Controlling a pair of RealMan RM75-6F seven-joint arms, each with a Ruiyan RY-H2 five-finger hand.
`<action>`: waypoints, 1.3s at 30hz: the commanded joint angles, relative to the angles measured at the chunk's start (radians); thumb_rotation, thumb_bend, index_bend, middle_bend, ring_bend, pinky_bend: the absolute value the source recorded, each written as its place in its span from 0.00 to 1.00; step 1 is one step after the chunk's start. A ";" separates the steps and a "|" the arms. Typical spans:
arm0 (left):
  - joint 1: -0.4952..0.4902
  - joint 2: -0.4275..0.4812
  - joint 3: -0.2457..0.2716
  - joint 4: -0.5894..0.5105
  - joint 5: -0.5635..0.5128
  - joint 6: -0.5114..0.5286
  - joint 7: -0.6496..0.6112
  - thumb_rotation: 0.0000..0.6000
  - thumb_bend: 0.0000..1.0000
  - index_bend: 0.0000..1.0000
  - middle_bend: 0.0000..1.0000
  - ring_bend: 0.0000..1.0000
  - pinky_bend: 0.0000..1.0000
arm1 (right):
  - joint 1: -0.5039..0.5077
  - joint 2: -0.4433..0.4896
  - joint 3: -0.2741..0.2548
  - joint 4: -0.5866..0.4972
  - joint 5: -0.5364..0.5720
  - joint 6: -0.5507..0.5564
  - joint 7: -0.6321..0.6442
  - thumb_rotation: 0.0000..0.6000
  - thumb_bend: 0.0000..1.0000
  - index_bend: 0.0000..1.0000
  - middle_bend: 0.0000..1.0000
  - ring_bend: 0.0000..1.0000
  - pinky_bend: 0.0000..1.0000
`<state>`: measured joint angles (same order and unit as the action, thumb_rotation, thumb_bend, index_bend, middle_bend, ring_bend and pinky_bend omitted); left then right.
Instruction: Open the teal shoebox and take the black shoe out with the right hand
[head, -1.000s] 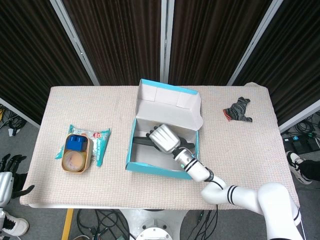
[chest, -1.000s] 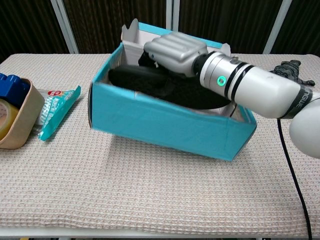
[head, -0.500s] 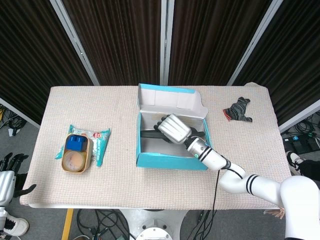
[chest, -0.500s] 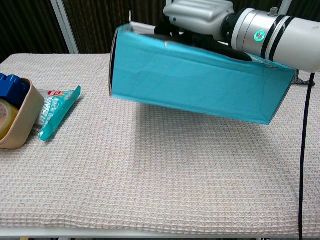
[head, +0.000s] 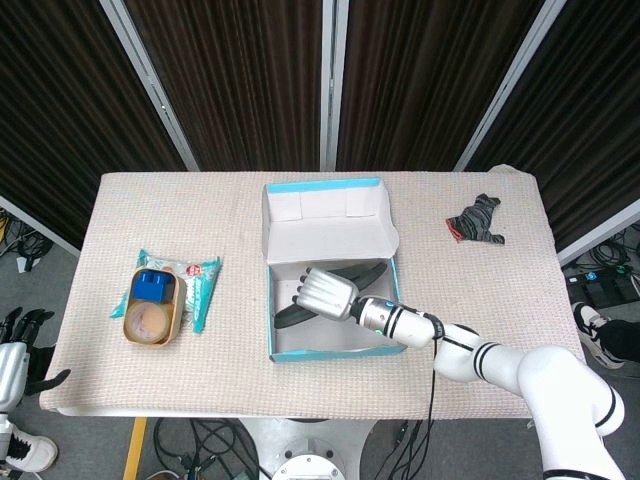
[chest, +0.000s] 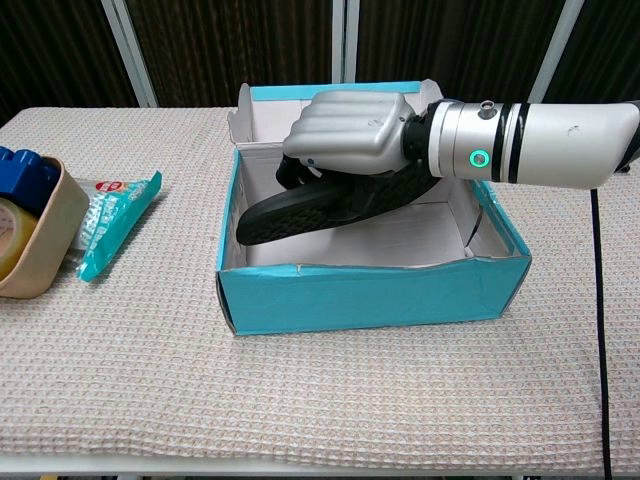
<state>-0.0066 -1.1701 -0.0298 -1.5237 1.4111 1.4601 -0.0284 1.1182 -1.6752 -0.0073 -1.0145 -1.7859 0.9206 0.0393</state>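
Note:
The teal shoebox (head: 322, 351) (chest: 370, 296) stands flat on the table with its lid folded back behind it. My right hand (head: 324, 293) (chest: 348, 138) reaches in from the right and grips the black shoe (head: 350, 274) (chest: 320, 205). The shoe hangs tilted, toe down to the left, partly above the box rim. Its heel end shows beyond the hand, on the far side. The left hand (head: 18, 330) hangs beyond the table's left edge in the head view, holding nothing, its fingers apart.
A tan bowl (head: 150, 317) (chest: 45, 235) with a blue item sits at the left, beside a teal snack packet (head: 200, 285) (chest: 115, 215). A crumpled dark cloth (head: 476, 220) lies at the far right of the table.
The box, lifted and tilted half a second ago, has dropped back flat onto the table, shifted slightly. My right hand now holds the shoe raised inside it.

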 joint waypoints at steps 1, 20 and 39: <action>0.000 -0.001 0.000 0.006 -0.002 -0.003 -0.004 1.00 0.08 0.19 0.14 0.04 0.14 | -0.015 0.010 -0.003 -0.008 -0.014 0.082 0.063 1.00 0.32 0.85 0.61 0.52 0.56; -0.028 -0.014 -0.010 0.028 0.017 -0.018 -0.024 1.00 0.08 0.19 0.14 0.04 0.14 | -0.439 0.301 0.073 -0.197 0.380 0.335 0.075 1.00 0.25 0.78 0.57 0.41 0.45; -0.012 -0.007 -0.002 0.010 0.025 0.012 -0.013 1.00 0.08 0.19 0.14 0.04 0.14 | -0.494 0.285 -0.020 -0.222 0.417 0.048 -0.062 1.00 0.21 0.00 0.00 0.00 0.00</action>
<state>-0.0186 -1.1772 -0.0312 -1.5139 1.4363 1.4725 -0.0414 0.6429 -1.4321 -0.0059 -1.1534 -1.3635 0.9839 -0.0130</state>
